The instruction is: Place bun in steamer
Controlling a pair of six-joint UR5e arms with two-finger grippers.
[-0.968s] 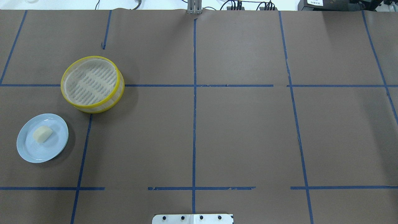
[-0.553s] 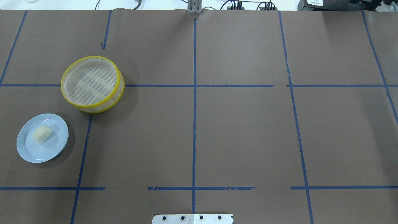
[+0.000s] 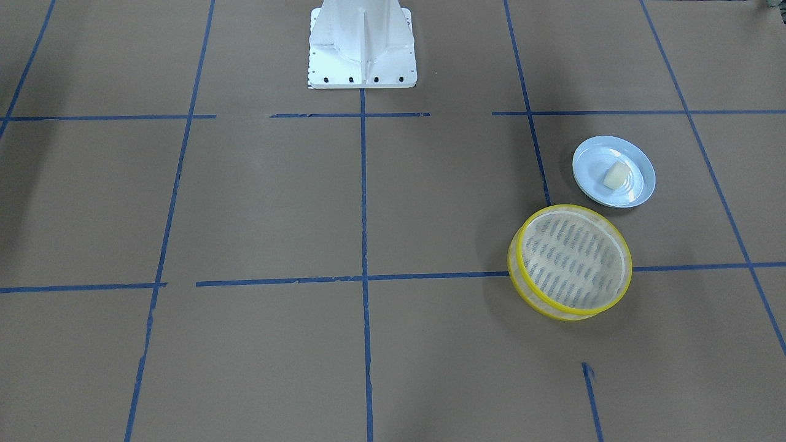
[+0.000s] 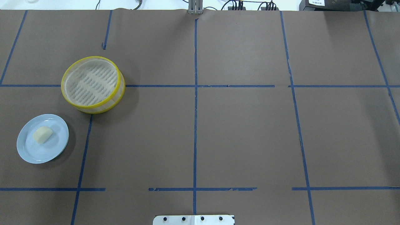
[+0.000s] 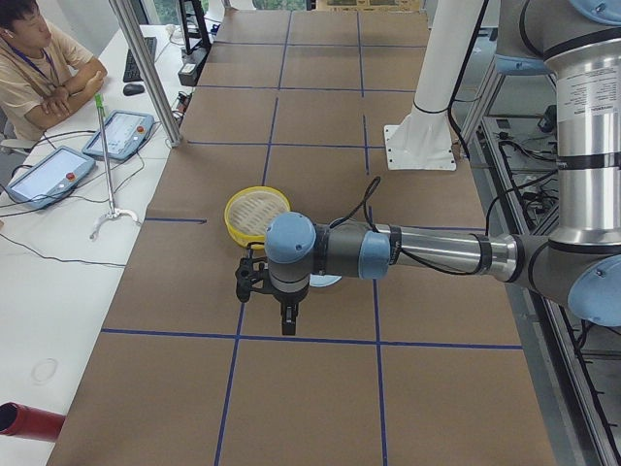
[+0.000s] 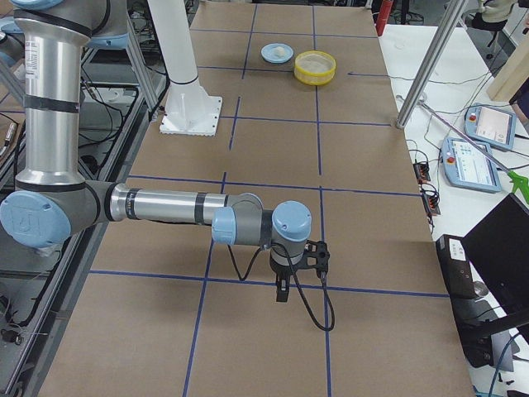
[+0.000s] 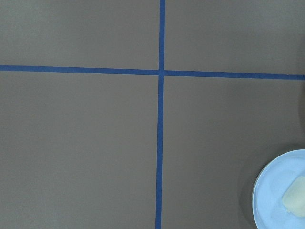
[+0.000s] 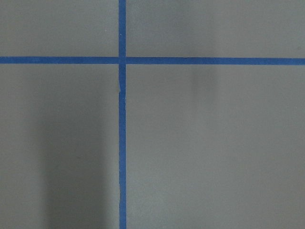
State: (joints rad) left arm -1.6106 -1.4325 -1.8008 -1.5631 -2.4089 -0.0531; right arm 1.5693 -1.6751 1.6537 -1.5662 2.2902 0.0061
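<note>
Nearest the robot's side: one pale blue round plate (image 4: 34,153) on the brown paper-covered desk (image 4: 243,131). And there's the one small cream-white bun (image 4: 42,135), lying on that plate, not yet in the basket. Just beyond, apart from the plate, sits one round steamer basket (image 4: 90,82) with yellow rims and a slotted pale floor. Two arms: the left tool (image 5: 287,318) hangs pointing down near the plate, and the right tool (image 6: 282,289) hangs well apart at the other end; I cannot tell whether either is open or closed. At the far edge is one white label (image 4: 318,2), its writing too small to read.
</note>
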